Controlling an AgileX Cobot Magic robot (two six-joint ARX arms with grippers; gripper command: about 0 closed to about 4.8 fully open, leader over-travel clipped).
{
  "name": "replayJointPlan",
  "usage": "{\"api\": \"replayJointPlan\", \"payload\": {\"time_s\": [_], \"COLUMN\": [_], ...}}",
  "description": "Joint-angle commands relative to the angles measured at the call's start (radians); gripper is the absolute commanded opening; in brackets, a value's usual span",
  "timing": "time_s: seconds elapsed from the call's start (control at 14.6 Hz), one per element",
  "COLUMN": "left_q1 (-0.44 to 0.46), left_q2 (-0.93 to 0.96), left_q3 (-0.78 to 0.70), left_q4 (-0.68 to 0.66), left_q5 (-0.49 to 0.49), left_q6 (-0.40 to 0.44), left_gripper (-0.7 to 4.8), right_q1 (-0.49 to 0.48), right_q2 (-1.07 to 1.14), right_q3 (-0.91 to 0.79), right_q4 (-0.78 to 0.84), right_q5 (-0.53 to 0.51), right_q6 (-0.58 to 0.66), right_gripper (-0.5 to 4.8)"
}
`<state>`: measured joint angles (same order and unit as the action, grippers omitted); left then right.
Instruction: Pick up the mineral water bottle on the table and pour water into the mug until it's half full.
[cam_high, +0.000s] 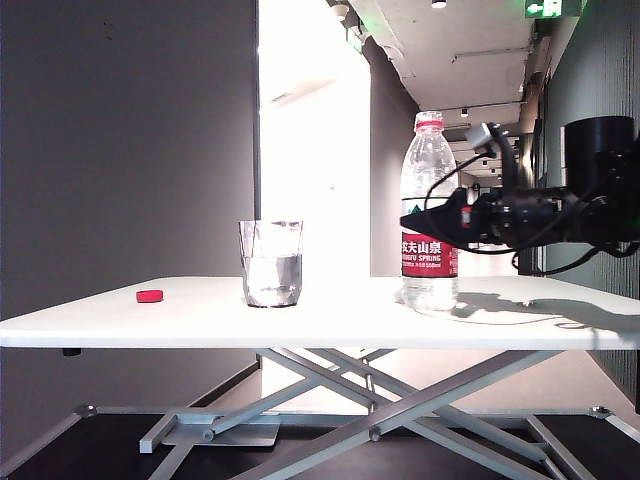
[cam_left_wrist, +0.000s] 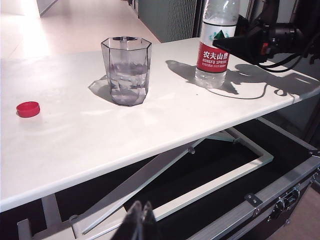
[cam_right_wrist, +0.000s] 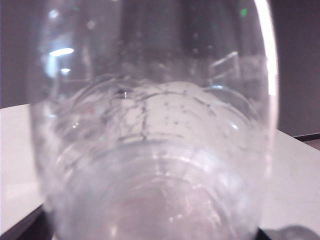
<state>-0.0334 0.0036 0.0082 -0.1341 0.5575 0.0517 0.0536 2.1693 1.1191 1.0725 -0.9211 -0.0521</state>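
Standing upright on the white table (cam_high: 180, 320), right of centre in the exterior view, is the mineral water bottle (cam_high: 428, 190); cap off, red neck ring showing, red-and-white label facing the camera. Right gripper (cam_high: 425, 220) is reaching in level from the right at label height, its dark fingers sitting either side of the bottle. Jaws are standing wide apart; whether the pads are touching the plastic cannot be told from here. Right wrist view is filling almost completely with the bottle's clear, ribbed wall, droplets clinging inside it.

Mug (cam_high: 271, 262) is sitting left of the bottle, well apart from it, near the middle of the table. Water (cam_high: 272, 278) is filling roughly its lower half. Small red cap (cam_high: 150, 295) is lying flat further left, near the table's left end, apart from the mug.

Left gripper (cam_left_wrist: 139, 222) is hanging above the level of the tabletop and off to the side, only its dark fingertips showing in its own wrist view. Tips are sitting pressed together, nothing between them. Grey scissor frame (cam_high: 370, 395) is showing under the tabletop.
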Motion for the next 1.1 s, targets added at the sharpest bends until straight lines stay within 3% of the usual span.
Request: {"api": "replayJointPlan", "payload": {"time_s": [0.07, 0.34, 0.62, 0.69, 0.76, 0.82, 0.89, 1.1], "left_q1": [-0.001, -0.001, -0.001, -0.001, -0.001, -0.001, -0.001, -0.001], "left_q2": [0.000, 0.000, 0.000, 0.000, 0.000, 0.000, 0.000, 0.000], "left_q3": [0.002, 0.002, 0.002, 0.002, 0.002, 0.002, 0.002, 0.002], "left_q4": [-0.007, -0.007, -0.006, -0.006, -0.006, -0.006, -0.006, -0.005], "left_q5": [0.007, 0.007, 0.007, 0.007, 0.007, 0.008, 0.007, 0.007], "left_q6": [0.000, 0.001, 0.001, 0.001, 0.000, 0.000, 0.000, 0.000], "left_gripper": [-0.05, -0.05, -0.05, -0.05, -0.05, -0.05, -0.05, -0.05], "right_q1": [-0.034, -0.093, -0.168, -0.193, -0.211, -0.216, -0.216, -0.200], "right_q2": [-0.003, -0.005, -0.005, -0.005, -0.005, -0.009, -0.034, -0.221], "right_q3": [0.001, 0.001, 0.000, -0.002, -0.014, -0.028, -0.051, -0.294], "right_q4": [0.058, 0.092, 0.093, 0.132, 0.265, 0.338, 0.336, 0.336], "right_q5": [-0.059, -0.209, -0.245, -0.268, -0.349, -0.333, -0.299, 0.017], "right_q6": [0.053, 0.079, 0.126, 0.205, 0.298, 0.396, 0.417, 0.412], "right_gripper": [4.79, 4.79, 4.79, 4.18, -0.29, -0.11, -0.10, -0.10]}}
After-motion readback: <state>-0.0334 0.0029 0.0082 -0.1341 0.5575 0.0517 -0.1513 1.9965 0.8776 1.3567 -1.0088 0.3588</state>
